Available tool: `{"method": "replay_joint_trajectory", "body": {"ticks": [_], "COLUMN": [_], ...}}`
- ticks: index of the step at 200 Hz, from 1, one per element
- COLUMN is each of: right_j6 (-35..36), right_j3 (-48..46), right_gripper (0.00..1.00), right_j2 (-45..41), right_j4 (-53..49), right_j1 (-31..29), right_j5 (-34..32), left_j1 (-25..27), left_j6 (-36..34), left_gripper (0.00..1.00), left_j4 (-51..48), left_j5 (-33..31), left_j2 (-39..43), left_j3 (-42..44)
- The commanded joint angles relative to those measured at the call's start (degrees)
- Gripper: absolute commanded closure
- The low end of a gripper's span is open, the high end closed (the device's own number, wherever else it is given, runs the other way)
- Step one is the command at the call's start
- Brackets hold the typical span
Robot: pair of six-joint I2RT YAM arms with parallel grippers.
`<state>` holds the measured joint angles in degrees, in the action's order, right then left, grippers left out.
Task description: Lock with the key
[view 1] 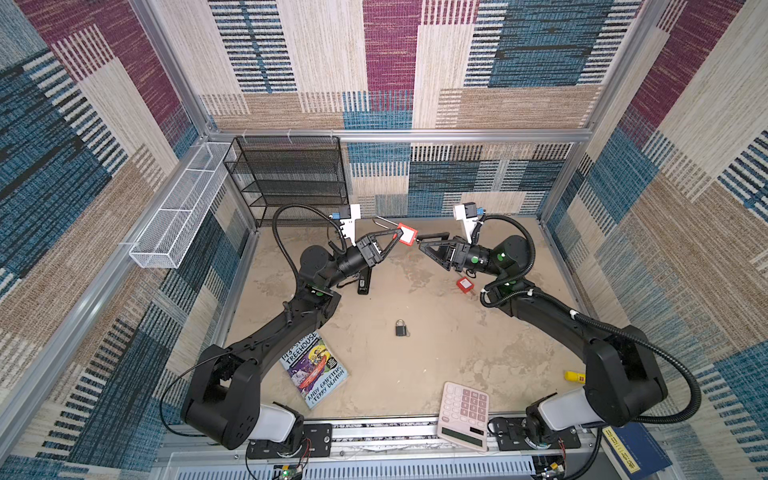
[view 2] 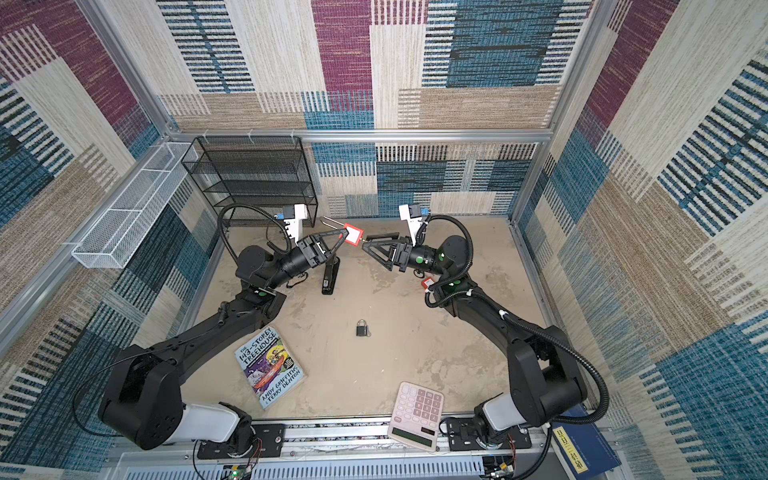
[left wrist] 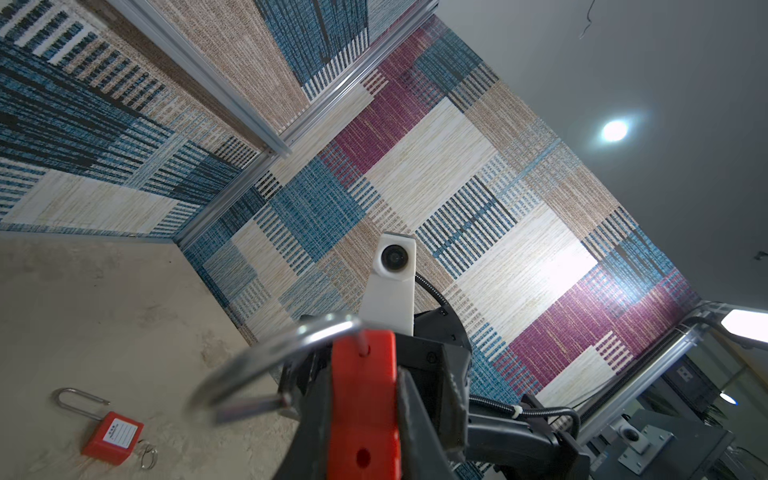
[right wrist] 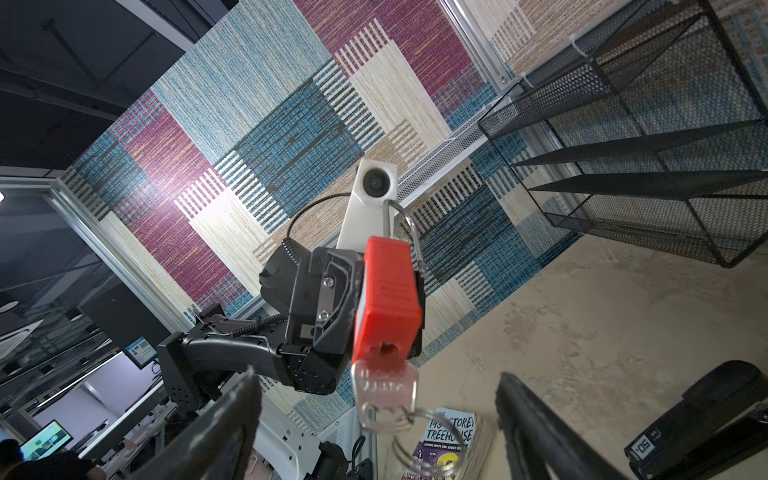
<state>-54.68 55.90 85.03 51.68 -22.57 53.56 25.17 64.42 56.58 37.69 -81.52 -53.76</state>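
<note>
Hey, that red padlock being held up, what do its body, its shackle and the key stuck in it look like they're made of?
The padlock body is probably moulded plastic: matte, uniform red, with fine ribbing on its side. The shackle looks like metal, likely steel: thin, silvery, with bright glints. The key is silvery metal with a duller shine and a flat stamped head.

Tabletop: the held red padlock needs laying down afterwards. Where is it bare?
Bare: the middle, between dark padlock and calculator, and right of them toward the right arm. Crowded: around the stapler, the loose red padlock and the book.
</note>
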Motion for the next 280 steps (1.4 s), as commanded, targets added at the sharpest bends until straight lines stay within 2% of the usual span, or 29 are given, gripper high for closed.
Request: {"method": "replay_joint_trajectory", "body": {"ticks": [1,39,85,120,204,233,265,280], "right_j6": [-3.4,-2.6,-2.7,-3.4,-1.9,-2.1,-2.1,-1.7], "right_j3": [1.6,4.7,5.2,7.3,9.0,9.2,9.2,9.1], "right_gripper": [0.10,0.17,0.40,0.54,0.74,0.80,0.89,0.89], "right_j2": [1.9,4.1,4.0,5.0,5.9,6.1,5.7,5.4], "right_j4": [5.5,5.5,5.3,4.1,1.4,1.4,0.9,0.5], "right_j1": [-0.9,-3.4,-3.6,-3.8,-4.7,-4.8,-4.8,-4.8], "right_j5": [0.1,0.0,-1.2,-0.6,-0.6,-0.7,-0.8,-0.8], "left_j1": [0.0,0.0,0.0,-0.1,0.0,-0.1,-0.1,-0.1], "left_j6": [1.5,1.4,0.5,0.2,-0.2,-0.1,-0.3,-0.6], "left_gripper": [0.97,0.97,0.97,0.97,0.95,0.89,0.73,0.67], "left_j4": [5.9,5.6,4.8,4.6,4.7,4.3,3.5,3.2], "left_j5": [-0.8,-0.9,-0.9,-0.8,-1.0,-0.8,-0.9,-0.9], "left_j2": [0.5,1.0,1.8,1.6,1.3,1.1,1.4,1.7], "left_j3": [-0.1,0.1,0.8,1.1,1.7,1.3,1.5,1.6]}}
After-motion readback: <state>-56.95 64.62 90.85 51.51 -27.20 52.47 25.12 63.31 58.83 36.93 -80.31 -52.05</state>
